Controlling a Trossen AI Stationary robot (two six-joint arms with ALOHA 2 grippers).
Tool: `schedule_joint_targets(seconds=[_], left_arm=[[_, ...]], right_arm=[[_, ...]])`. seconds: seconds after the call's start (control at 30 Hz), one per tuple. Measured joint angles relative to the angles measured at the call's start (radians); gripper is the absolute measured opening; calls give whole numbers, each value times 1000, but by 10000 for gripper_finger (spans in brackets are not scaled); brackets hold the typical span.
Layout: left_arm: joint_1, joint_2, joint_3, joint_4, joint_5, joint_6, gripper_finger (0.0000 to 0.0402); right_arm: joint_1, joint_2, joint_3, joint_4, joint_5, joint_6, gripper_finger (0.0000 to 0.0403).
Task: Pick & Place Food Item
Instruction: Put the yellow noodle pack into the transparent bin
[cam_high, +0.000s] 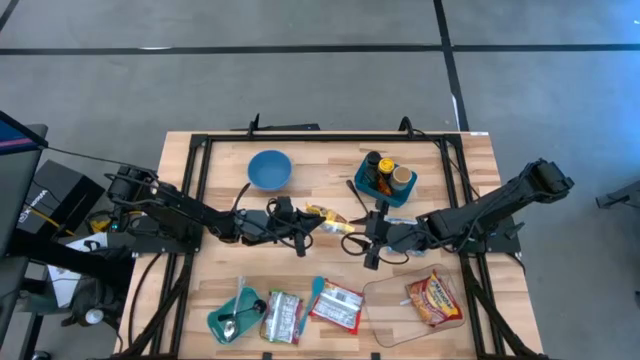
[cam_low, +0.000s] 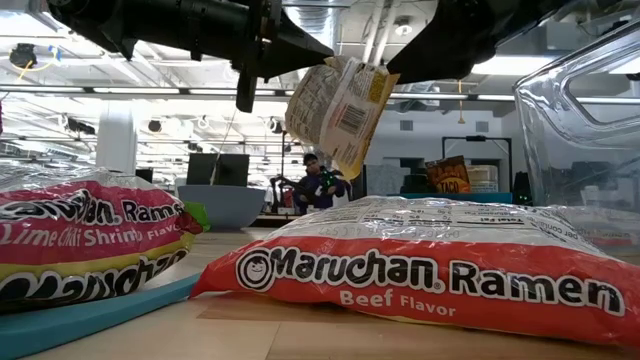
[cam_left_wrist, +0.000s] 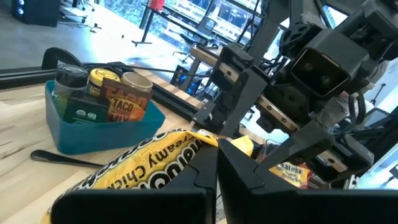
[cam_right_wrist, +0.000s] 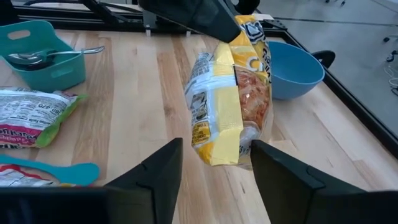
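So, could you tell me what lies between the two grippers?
The yellow ramen packet, hanging from the shut left gripper; the open right gripper straddles its free end, right wrist view.

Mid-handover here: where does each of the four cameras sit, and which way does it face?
High view: overhead, looking straight down on the table; both arms show, meeting mid-table.
Low view: tabletop height, facing the room; arms overhead, yellow ramen packet hanging.
Left wrist view: behind the left gripper, shut on the packet, facing the right arm and the blue bin.
Right wrist view: behind the right gripper, fingers open around the packet, facing the blue bowl.
Shared: all four show the packet.
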Motion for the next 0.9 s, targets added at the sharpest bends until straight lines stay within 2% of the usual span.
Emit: schedule_joint_targets(seconds=[0.5, 0.9], left_arm=[[-1, 0, 0, 3, 0, 0, 0], [-1, 0, 0, 2, 0, -1, 0]], right_arm=[[-31, 0, 0, 7, 0, 18, 173], [-31, 0, 0, 8, -1, 18, 84]])
